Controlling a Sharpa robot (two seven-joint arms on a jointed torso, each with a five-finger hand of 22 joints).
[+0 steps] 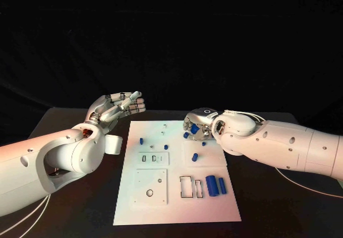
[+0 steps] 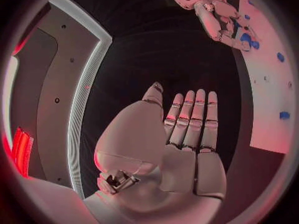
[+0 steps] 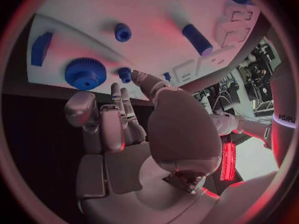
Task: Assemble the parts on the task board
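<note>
Parts, small and blue, sit scattered on the white task board (image 1: 143, 208) in the middle of the black table (image 1: 64, 121), and nothing looks gripped right now. Starting on the left: the left hand (image 1: 114, 110) is held up beside the board's far-left corner, palm up, fingers straight and together, holding nothing; my read is it's parked clear so the other arm has room. On the board itself, a few small blue pegs (image 1: 166, 147) stand near the far end, another short blue cylinder (image 1: 194, 157) lies mid-board, and two longer blue cylinders (image 1: 212, 184) rest side by side beside the rectangular slots (image 1: 186, 187), probably staged next to where they go. Over to the right: the right hand (image 1: 198, 125) hovers at the board's far end, fingers loosely curled towards a blue knurled wheel (image 3: 85, 73), no grasp visible, likely lining up a pick. As for writing, only a fragment of dark lettering shows on the right arm, too cut off to read.
</note>
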